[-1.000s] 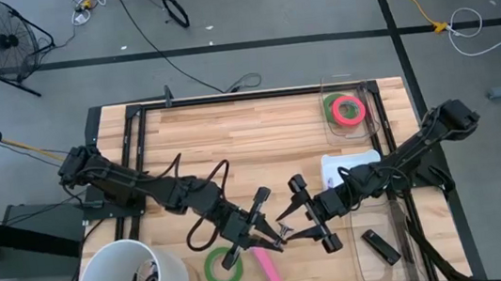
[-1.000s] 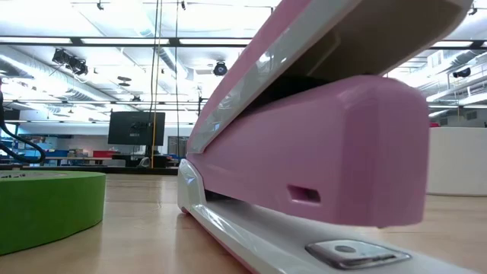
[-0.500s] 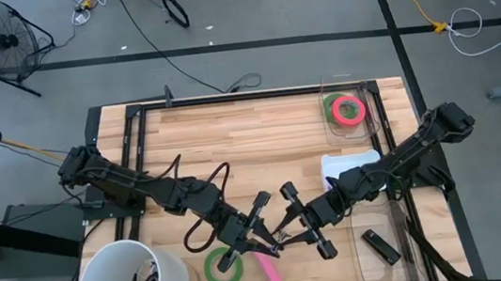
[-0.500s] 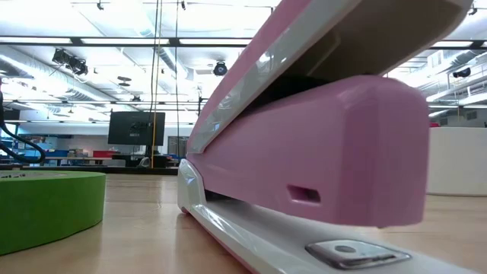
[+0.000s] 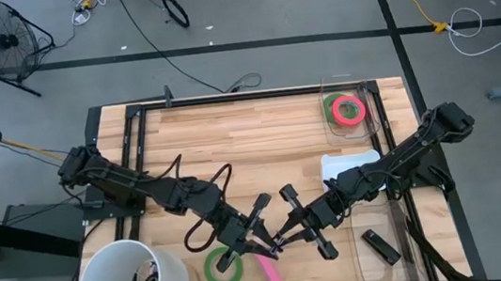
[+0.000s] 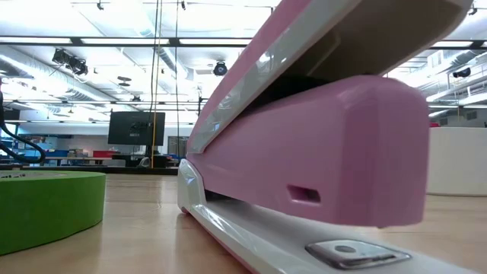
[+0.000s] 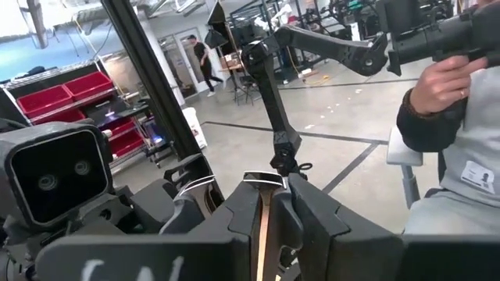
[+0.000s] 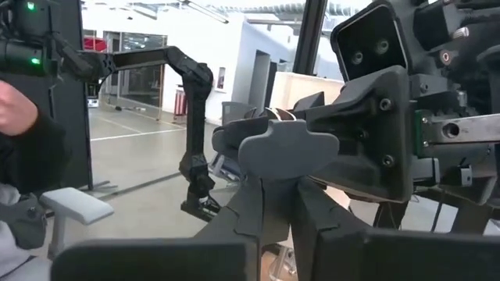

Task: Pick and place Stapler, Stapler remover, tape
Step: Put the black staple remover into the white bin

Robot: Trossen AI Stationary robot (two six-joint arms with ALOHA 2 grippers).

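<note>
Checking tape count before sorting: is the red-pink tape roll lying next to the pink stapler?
No, the red-pink tape roll sits in the clear tray, far from the stapler.

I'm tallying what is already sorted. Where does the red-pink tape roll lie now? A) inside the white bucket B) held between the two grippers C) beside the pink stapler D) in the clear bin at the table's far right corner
D: in the high view the red-pink tape roll lies inside the clear bin at the far right corner.
</note>
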